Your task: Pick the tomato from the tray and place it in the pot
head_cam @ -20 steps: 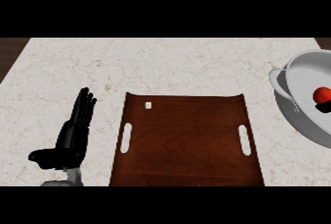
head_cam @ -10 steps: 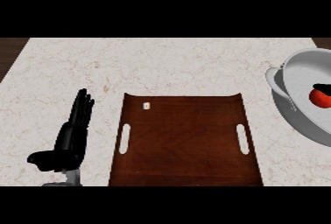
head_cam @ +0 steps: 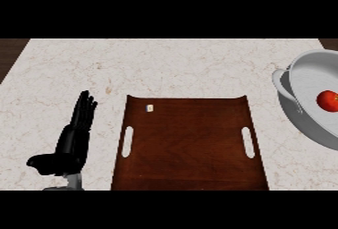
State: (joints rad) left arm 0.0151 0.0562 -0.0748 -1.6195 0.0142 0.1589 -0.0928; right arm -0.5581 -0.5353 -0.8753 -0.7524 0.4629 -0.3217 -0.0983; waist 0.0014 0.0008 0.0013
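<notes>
the black left hand (head_cam: 71,141) rests open, fingers straight, on the pale marble counter (head_cam: 165,67) beside the dark brown wooden tray (head_cam: 191,165). the small red tomato (head_cam: 327,100) lies inside the round grey metal pot (head_cam: 297,80) at right, so the task looks done; the right hand is out of sight.

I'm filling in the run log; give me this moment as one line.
tomato: in pot | tray: no tomato | left hand: open, resting left of tray | right hand: not in view

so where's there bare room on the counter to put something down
Bare counter runs beyond the tray, and between the tray and the pot holding the tomato. Tighter on the left, where the left hand rests beside the tray.
</notes>
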